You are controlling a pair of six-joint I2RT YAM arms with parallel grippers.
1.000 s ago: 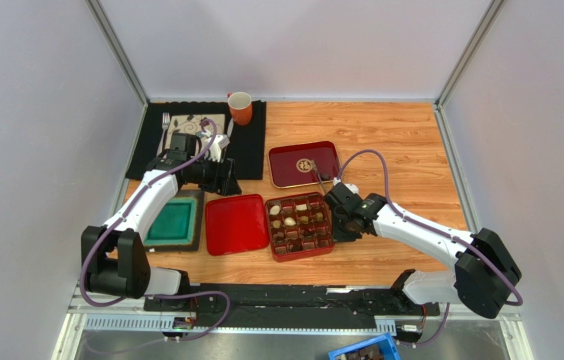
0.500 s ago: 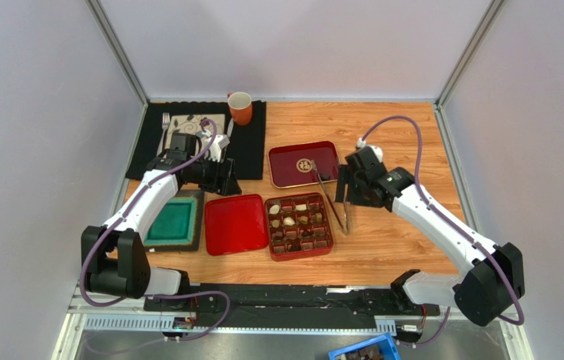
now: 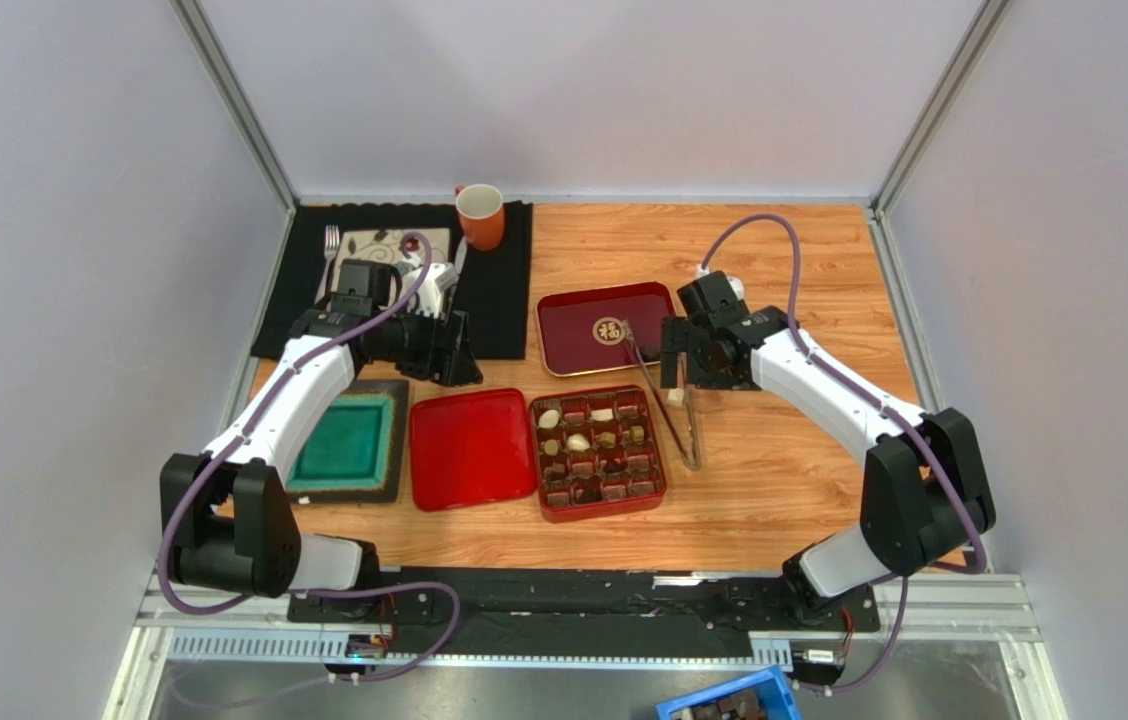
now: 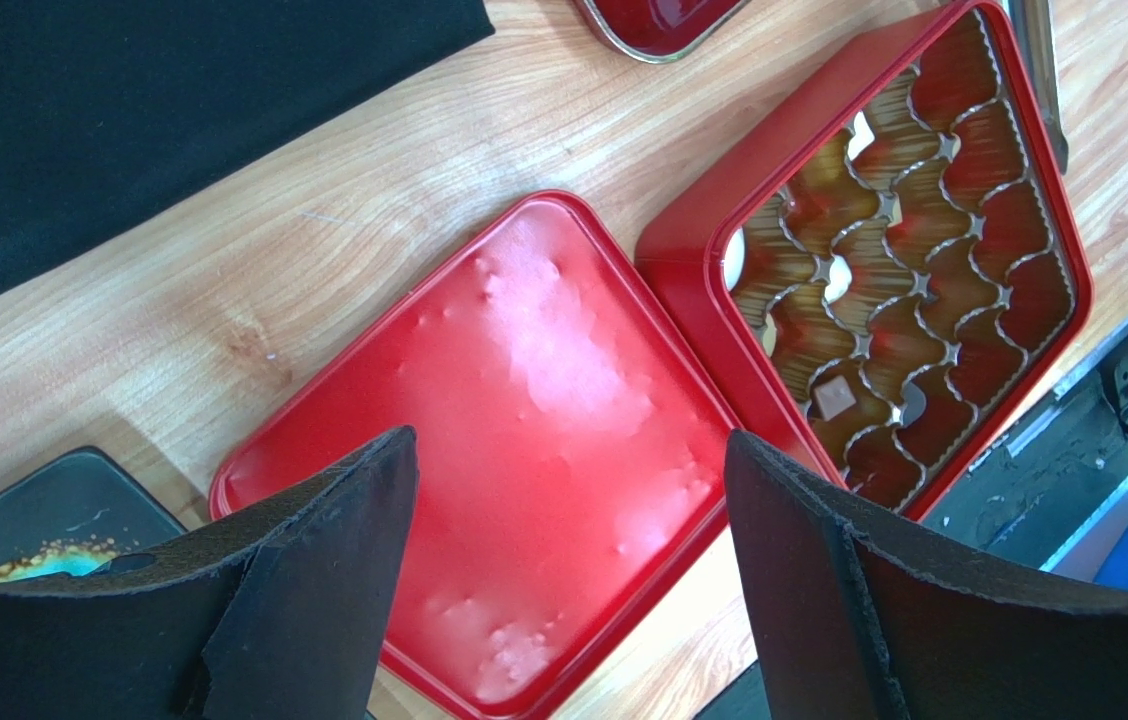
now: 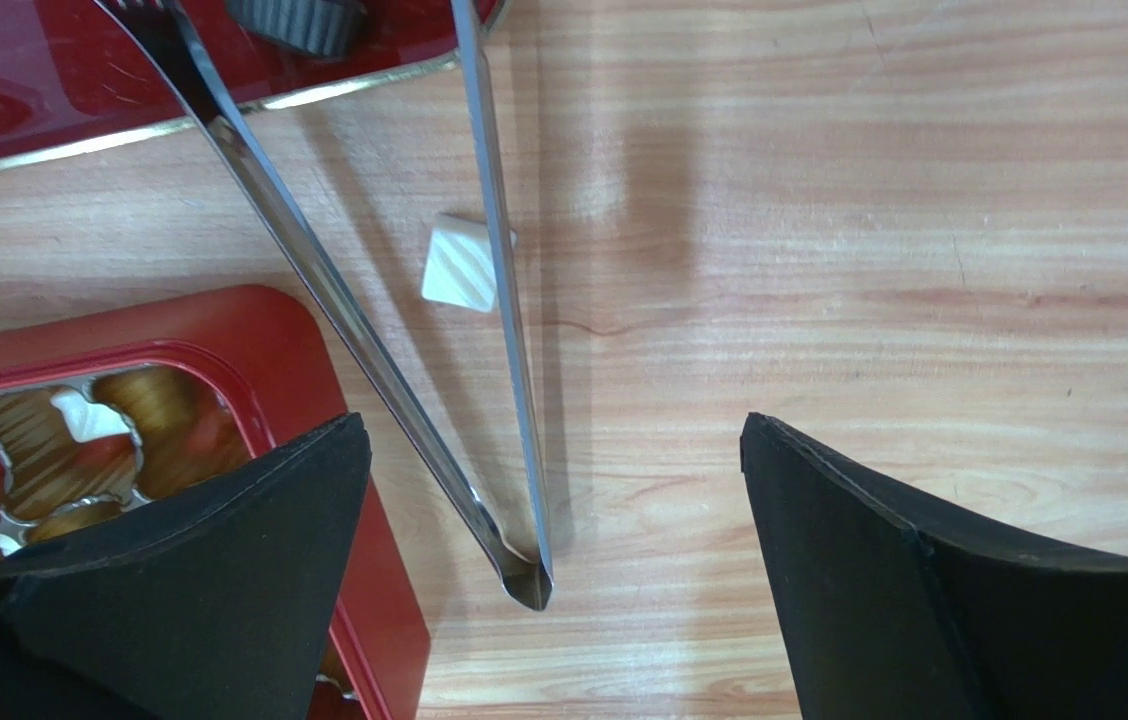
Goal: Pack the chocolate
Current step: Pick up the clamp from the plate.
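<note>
Starting at the left: a dark tray with a teal lining (image 3: 345,444) sits near the left edge of the counter (image 3: 600,240). Over to the left fingers (image 4: 307,593), and they're spread wide, nothing between them, hanging above the flat red lid (image 4: 525,450). Their nearest chocolate is off to the right, in the box.

That lid lies just beside the red gridded box (image 4: 720,203), hardly a gap between the two. Inside, the chocolates (image 3: 581,444) sit in several cells, white and dark mixed, while other cells show only their gold lining.

Moving right, metal tongs (image 5: 375,360) lie on the wood along the box's right wall. The hinge end points toward the arms and the tips are up on the dark red tray with gold emblem (image 3: 570,323). One white square chocolate (image 5: 462,263) rests on bare counter between the tong arms, touching the right one, in the strip between tray and box. A dark piece (image 5: 300,18) sits on the tray by a tong tip, cut off by the frame.

The right fingers (image 5: 886,585) hover over the hinge end, wide apart, gripping nothing. The white square lies ahead of their tips, in line with the gap and nearer the left finger.

Right of the tongs it's open wood out to the counter's edge; on the left, the box wall crowds them.
</note>
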